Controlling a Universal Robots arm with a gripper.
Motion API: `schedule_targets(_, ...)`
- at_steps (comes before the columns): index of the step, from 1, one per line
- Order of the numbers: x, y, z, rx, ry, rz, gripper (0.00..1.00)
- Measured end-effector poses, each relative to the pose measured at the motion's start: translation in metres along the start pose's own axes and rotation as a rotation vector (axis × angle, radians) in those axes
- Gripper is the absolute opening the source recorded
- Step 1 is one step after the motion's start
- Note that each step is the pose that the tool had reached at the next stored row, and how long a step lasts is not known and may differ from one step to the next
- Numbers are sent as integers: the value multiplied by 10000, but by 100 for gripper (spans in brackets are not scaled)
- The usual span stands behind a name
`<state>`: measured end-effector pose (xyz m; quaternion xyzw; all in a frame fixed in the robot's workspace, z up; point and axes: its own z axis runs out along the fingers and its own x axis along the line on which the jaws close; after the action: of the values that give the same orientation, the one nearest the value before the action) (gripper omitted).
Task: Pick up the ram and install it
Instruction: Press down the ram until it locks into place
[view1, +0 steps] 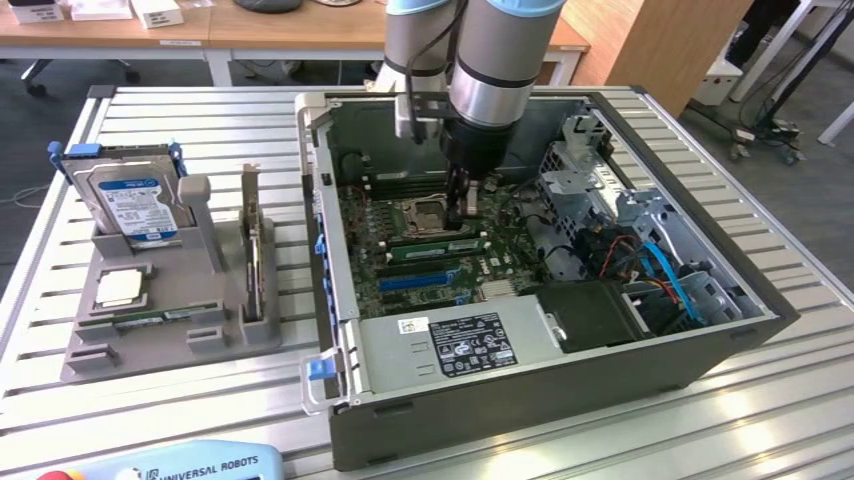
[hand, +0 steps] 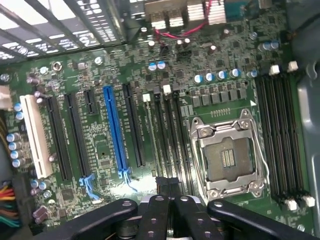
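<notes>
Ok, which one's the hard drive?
On the table, at the exterior view's left of the open PC case, sits a grey holder. The hard drive stands at its far end: a silver box with a blue-white label, unlike the thin dark card on edge beside it.

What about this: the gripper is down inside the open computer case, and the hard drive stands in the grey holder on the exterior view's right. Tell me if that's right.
Wrong side: the exterior view shows the hard drive in the grey holder on its left. The gripper is down inside the open computer case.
</notes>
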<state>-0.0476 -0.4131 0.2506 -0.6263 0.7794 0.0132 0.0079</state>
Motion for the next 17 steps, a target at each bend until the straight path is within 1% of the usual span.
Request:
schedule_targets(7,0,0,1,28,-10,990,10)
schedule_targets(17,0,0,4,73,-27,2552,10)
